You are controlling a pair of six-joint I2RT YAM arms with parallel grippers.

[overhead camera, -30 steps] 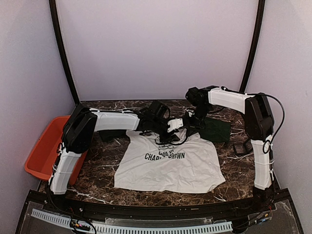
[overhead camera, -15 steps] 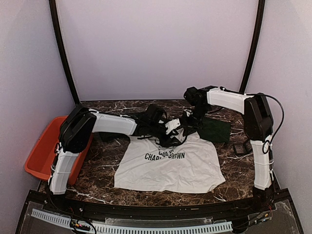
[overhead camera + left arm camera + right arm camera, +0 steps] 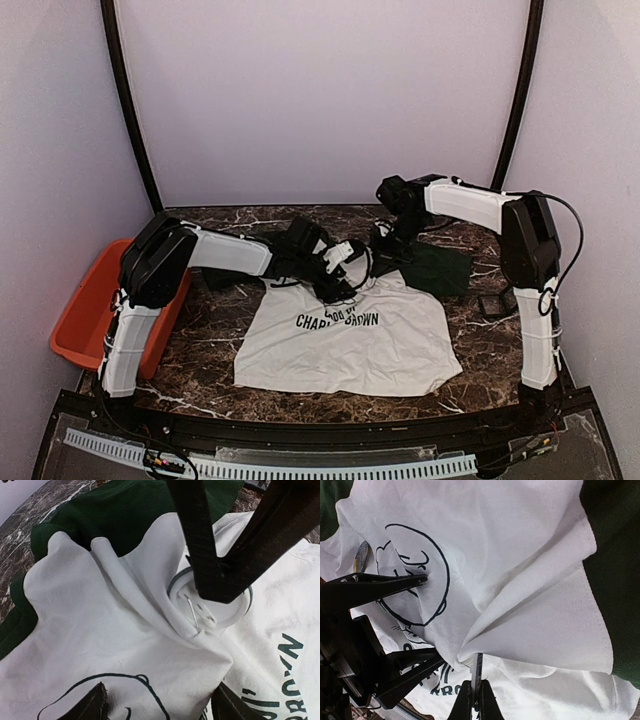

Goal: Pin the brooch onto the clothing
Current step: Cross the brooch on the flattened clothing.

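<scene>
The white T-shirt with dark green sleeves lies on the marble table, its chest bunched up. My left gripper is at the cartoon print. In the left wrist view its jaws stand wide apart, around a raised fold of white cloth. My right gripper is shut on the brooch, seen edge-on in the right wrist view. In the left wrist view the brooch is a white round disc showing its back. Its metal pin touches the top of the fold.
An orange bin stands off the table's left edge. A small black object lies at the right by the right arm's base. The shirt's dark green sleeve spreads to the right of the grippers. Bare marble shows left of the shirt.
My left gripper has moved left and down. The right gripper followed a little to the left with the brooch. About as much of the printed words shows as before.
</scene>
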